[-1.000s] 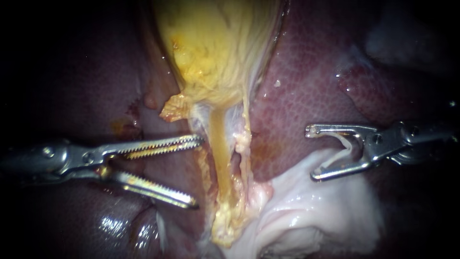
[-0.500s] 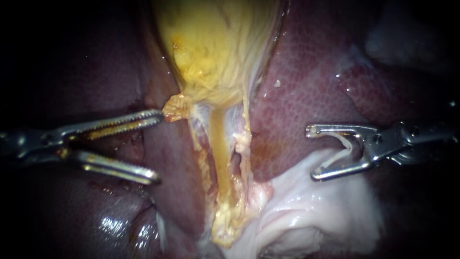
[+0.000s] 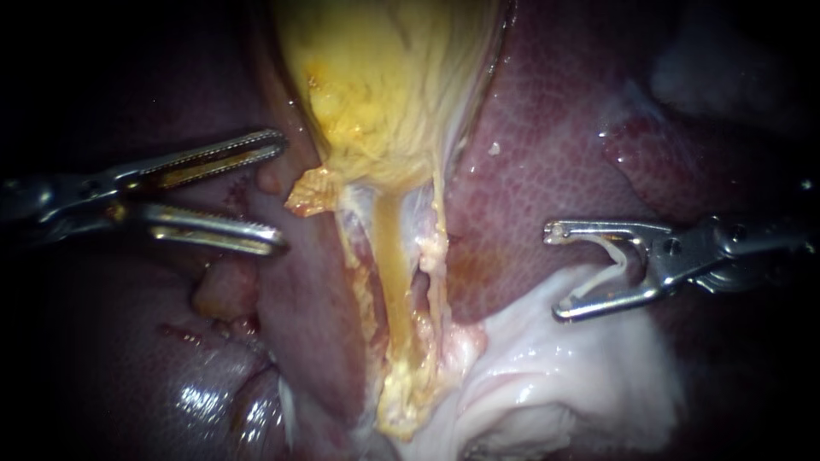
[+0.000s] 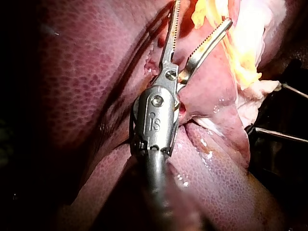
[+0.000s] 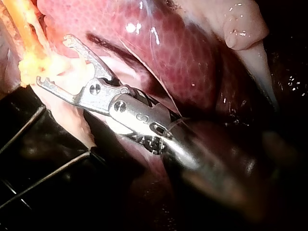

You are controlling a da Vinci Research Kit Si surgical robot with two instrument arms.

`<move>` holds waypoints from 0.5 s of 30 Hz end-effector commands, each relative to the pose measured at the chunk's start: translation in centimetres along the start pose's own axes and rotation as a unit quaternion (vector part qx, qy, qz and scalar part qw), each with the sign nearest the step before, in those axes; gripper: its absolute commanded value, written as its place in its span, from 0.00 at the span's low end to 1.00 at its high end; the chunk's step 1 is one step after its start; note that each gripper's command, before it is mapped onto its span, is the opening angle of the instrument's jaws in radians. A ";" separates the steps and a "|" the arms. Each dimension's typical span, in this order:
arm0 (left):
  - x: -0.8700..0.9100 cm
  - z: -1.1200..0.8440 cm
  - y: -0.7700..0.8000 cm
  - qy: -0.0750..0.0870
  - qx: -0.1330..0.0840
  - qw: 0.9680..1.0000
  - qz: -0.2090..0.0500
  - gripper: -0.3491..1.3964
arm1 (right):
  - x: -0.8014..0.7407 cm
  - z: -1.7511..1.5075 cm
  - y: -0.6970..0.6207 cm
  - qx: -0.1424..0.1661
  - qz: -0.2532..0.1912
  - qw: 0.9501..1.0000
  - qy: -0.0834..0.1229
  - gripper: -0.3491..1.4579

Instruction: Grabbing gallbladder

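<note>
The yellow gallbladder (image 3: pixel 384 94) hangs from the top centre and narrows into a yellow tube (image 3: pixel 391 256) running down. My left instrument (image 3: pixel 280 195) lies to the left of the gallbladder's lower end, its toothed jaws open over the liver and gripping nothing. In the left wrist view its jaws (image 4: pixel 202 12) spread just short of the yellow tissue (image 4: pixel 240 53). My right instrument (image 3: pixel 557 271) lies right of the tube with hooked jaws wide open above white tissue (image 3: pixel 555 376). The right wrist view shows those jaws (image 5: pixel 54 60) open beside yellow fat (image 5: pixel 31 65).
Dark red liver (image 3: pixel 547 145) surrounds the gallbladder on both sides. A small pink nub (image 3: pixel 224 290) sits under the left instrument. Thin metal rods (image 5: pixel 29 125) cross the dark area beside the right instrument.
My left instrument has drawn back leftwards from the tube and risen towards the gallbladder's lower edge, its jaws still open. The right instrument has not moved.
</note>
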 end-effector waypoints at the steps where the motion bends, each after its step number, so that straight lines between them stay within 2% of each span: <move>1: 0.03 0.05 0.00 0.000 0.003 1.000 -0.006 0.53 | 0.00 0.00 0.00 0.000 0.000 1.000 0.000 0.53; 5: 0.13 0.15 0.00 -0.001 0.005 1.000 -0.006 0.50 | 0.00 0.00 0.00 0.000 0.000 1.000 0.000 0.53; 8: 0.19 0.18 -0.01 -0.002 0.004 1.000 -0.013 0.44 | 0.00 0.00 0.00 0.000 0.000 1.000 0.000 0.53; 11: 0.21 0.19 -0.02 -0.001 0.003 1.000 -0.016 0.30 | 0.00 0.00 0.00 0.000 0.000 1.000 0.000 0.53; 12: 0.21 0.18 -0.03 -0.001 0.003 1.000 -0.019 0.22 | 0.00 0.00 0.00 0.000 0.000 1.000 0.000 0.53; 14: 0.19 0.16 -0.04 0.002 0.004 1.000 -0.031 0.00 | 0.00 0.00 0.00 0.000 0.000 1.000 0.000 0.53; 15: 0.19 0.15 -0.04 0.005 0.004 0.999 -0.034 0.00 | 0.00 0.00 0.00 0.000 0.000 1.000 0.000 0.53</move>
